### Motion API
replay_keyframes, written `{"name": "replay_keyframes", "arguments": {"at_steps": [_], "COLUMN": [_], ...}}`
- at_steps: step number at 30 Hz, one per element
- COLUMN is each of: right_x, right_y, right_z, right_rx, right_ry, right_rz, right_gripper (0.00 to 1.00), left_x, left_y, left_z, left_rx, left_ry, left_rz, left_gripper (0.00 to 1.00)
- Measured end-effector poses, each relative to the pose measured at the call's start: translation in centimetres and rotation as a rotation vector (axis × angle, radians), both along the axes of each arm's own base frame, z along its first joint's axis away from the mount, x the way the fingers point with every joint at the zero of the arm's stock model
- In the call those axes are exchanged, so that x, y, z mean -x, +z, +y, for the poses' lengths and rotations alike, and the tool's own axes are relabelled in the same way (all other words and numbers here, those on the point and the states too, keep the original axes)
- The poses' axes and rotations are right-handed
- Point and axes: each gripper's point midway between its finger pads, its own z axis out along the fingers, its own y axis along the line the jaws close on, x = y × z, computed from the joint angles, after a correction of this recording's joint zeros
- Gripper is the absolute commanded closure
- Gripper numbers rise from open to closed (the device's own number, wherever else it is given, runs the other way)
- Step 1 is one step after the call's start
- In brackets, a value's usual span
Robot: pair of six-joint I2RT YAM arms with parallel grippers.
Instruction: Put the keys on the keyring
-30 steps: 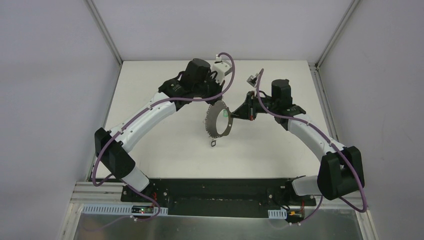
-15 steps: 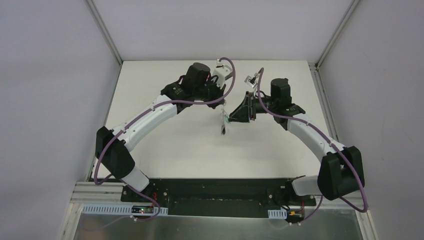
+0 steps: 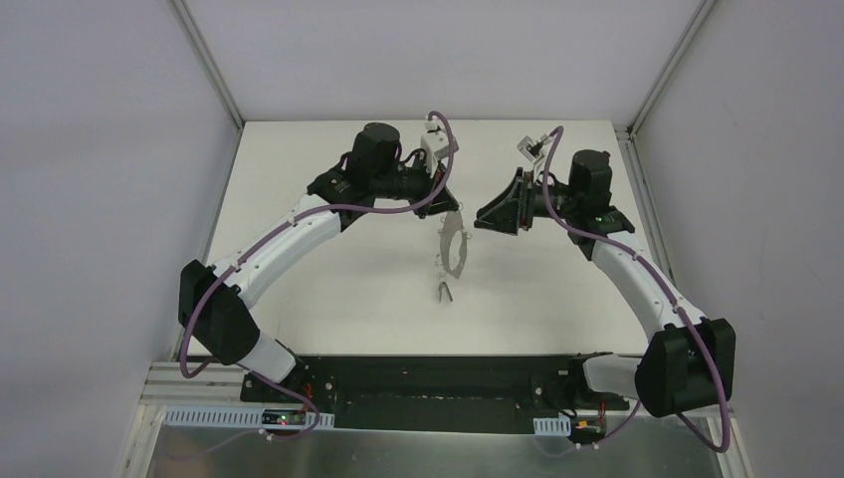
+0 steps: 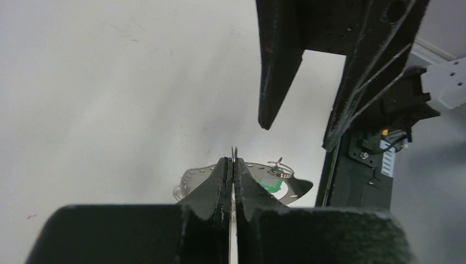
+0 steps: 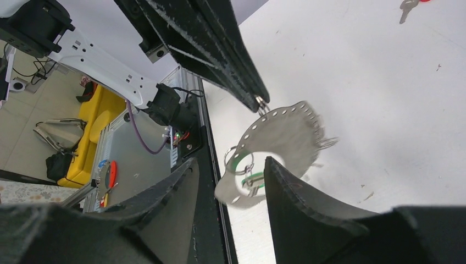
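My left gripper (image 3: 445, 211) is shut on a small loop at the rim of the keyring (image 3: 454, 245), which hangs from it above the table. The keyring (image 5: 286, 132) is a flat grey metal hoop with holes along its rim. A green-headed key (image 5: 250, 179) dangles inside it on a small split ring (image 5: 239, 159). A dark key (image 3: 441, 291) hangs from the hoop's lowest point. My right gripper (image 5: 231, 160) stands open just right of the hoop, touching nothing. A red-headed key (image 5: 409, 4) lies apart on the table. In the left wrist view the shut fingers (image 4: 220, 181) hide the middle of the keyring (image 4: 192, 179).
The white table (image 3: 328, 289) is bounded by metal rails (image 3: 637, 179) and grey walls. A black base strip (image 3: 428, 383) runs along the near edge. The two arms' fingers stand close together over the middle of the table.
My right gripper has opened and drawn back to the right, away from the keyring. The left gripper has turned and lifted, so the hoop has swung round and now hangs below it.
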Motion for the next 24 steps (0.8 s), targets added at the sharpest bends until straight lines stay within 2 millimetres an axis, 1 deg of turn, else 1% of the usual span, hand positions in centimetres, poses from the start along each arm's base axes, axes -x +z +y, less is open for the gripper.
{"name": "replay_keyframes", "arguments": {"at_steps": [3,7,13,17,24], "right_x": [0.0,-0.1,-0.1,-0.2,-0.3], "right_y": [0.4,0.8,0.8,0.9,1.4], "right_z": [-0.1,-0.1,0.0,0.0,0.1], "right_rx": [-0.003,-0.006,-0.006,-0.009,-0.020], "right_ry": [-0.002,-0.001,-0.003,-0.004,-0.003], "right_rz": [-0.013,-0.023,-0.024,-0.035,-0.048], "right_gripper": [0.51,0.51,0.57,0.63,0.69], "left_x": [1.1,1.9,2.5,2.7,2.8], "left_y": [0.4,0.6,0.8,0.8,1.1], "left_z": [-0.5,-1.0,-1.4,-1.6,-1.7], "left_rx": [0.045,0.089,0.133,0.147,0.156], "left_ry": [-0.051,-0.086,-0.112,-0.124,-0.130], "left_rz": [0.022,0.056,0.082,0.091,0.092], "left_gripper": [1.00,1.00,1.00,1.00,1.00]}}
